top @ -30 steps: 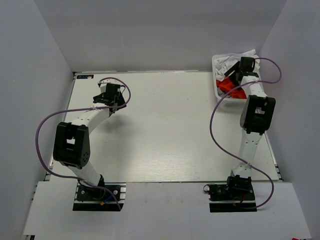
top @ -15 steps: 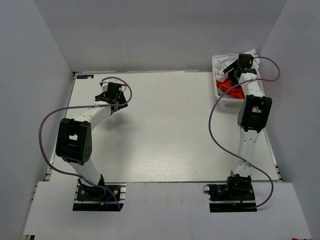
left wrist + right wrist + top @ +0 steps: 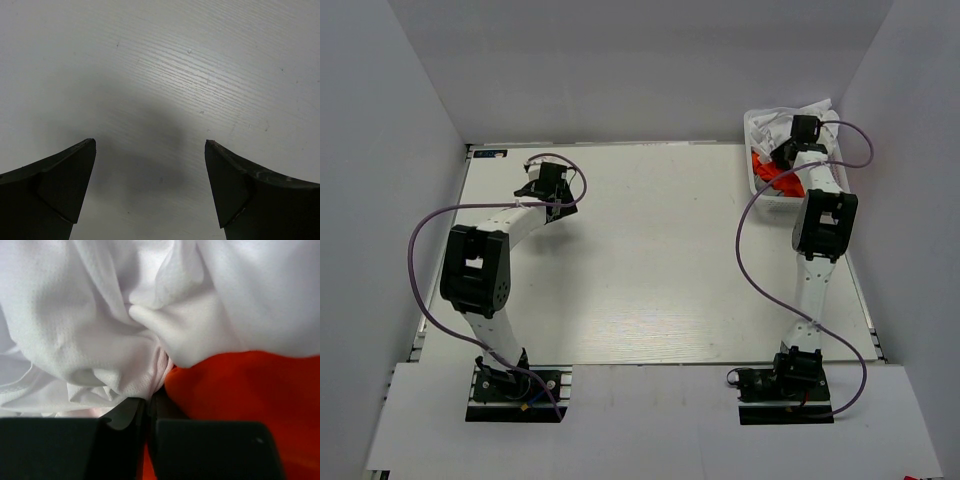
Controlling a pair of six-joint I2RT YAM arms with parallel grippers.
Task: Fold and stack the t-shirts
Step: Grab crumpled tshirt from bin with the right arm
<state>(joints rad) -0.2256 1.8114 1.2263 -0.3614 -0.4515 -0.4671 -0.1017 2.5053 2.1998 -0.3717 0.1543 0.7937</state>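
Lying bunched in the white lattice basket (image 3: pixel 772 201) at the far right corner of the table, the t-shirts are all unfolded. A crumpled white t-shirt (image 3: pixel 100 335) rests against and partly over the orange-red t-shirt (image 3: pixel 240 395). The number of white garments in the heap cannot be determined.

The right gripper (image 3: pixel 146 407) is down inside the basket. Its fingers are pressed almost together and pinch a fold of the white t-shirt at their tips.

The left gripper (image 3: pixel 150 142) hangs over the table (image 3: pixel 175 60) on the far left side, well apart from the basket. Its fingers are spread wide and hold nothing.

Assessment: the task appears to be at its first step. No garment lies on the table, none is folded and no stack exists. Every shirt has yet to be lifted out, spread flat, folded and stacked.
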